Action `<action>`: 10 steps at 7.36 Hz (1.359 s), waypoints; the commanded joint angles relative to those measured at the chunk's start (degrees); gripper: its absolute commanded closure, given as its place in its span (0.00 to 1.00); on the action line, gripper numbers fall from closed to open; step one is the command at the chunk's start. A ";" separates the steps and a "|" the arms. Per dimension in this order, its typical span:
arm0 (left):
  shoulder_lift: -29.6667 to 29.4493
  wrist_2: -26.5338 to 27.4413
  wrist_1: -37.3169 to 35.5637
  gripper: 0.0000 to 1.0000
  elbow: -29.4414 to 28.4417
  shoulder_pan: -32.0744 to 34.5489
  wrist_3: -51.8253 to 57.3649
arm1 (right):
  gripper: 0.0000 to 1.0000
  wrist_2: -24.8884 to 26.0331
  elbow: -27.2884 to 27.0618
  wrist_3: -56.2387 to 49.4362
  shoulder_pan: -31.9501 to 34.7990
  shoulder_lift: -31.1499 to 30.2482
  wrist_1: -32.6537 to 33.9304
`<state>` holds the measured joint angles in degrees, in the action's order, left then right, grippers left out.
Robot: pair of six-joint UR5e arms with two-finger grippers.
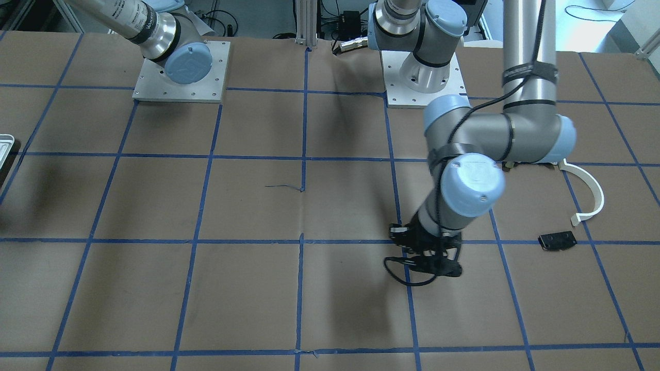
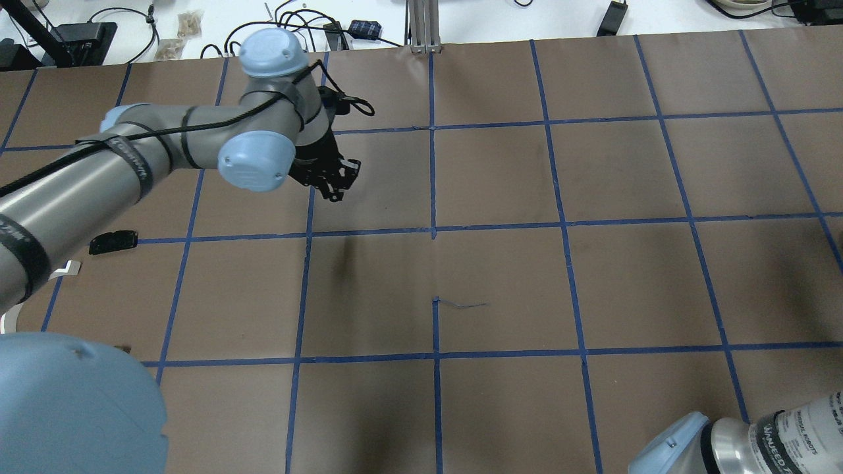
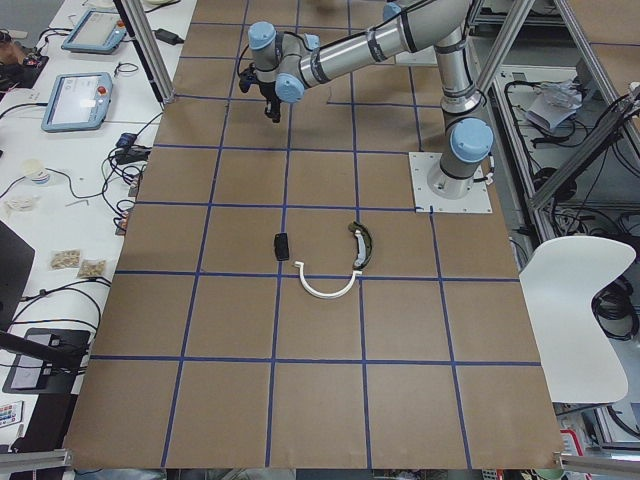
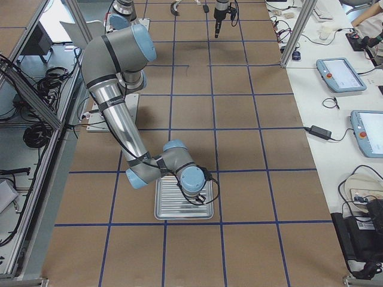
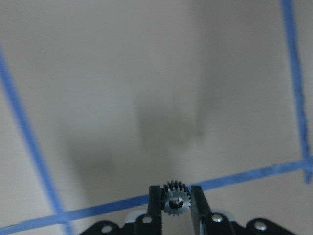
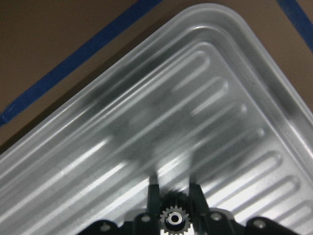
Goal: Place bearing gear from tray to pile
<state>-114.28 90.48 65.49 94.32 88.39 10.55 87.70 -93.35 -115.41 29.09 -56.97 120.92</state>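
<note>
My left gripper (image 5: 175, 192) is shut on a small dark bearing gear (image 5: 176, 202) and holds it above the brown table. In the overhead view the left gripper (image 2: 332, 181) hangs well to the right of the pile. The pile holds a white arc (image 3: 328, 290), a dark olive curved piece (image 3: 362, 245) and a black plate (image 3: 282, 246). My right gripper (image 6: 174, 193) is closing on a second bearing gear (image 6: 172, 216) just above the ribbed silvery tray (image 6: 98, 161). In the exterior right view the tray (image 4: 173, 212) lies under the right gripper (image 4: 200, 194).
Blue tape lines grid the brown table (image 2: 500, 283). The arm bases stand on metal plates (image 1: 180, 72). The tray's corner shows at the left edge of the front view (image 1: 5, 144). Tablets and cables lie on the side bench (image 4: 341, 75).
</note>
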 commanded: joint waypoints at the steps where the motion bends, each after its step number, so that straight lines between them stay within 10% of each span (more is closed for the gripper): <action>1: 2.56 4.69 2.45 1.00 1.91 -12.75 14.79 | 1.00 0.28 0.10 0.01 0.00 -0.33 -0.51; 5: 3.71 4.70 2.01 1.00 7.02 -38.34 39.58 | 1.00 -0.07 0.45 9.97 2.18 -12.07 -11.44; 10: -0.06 7.96 1.66 1.00 7.11 -41.64 41.13 | 0.96 0.81 0.54 45.36 24.03 -31.86 -32.74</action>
<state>-113.39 97.59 67.23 101.45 46.91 51.97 88.46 -92.78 -81.52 46.08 -84.67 92.74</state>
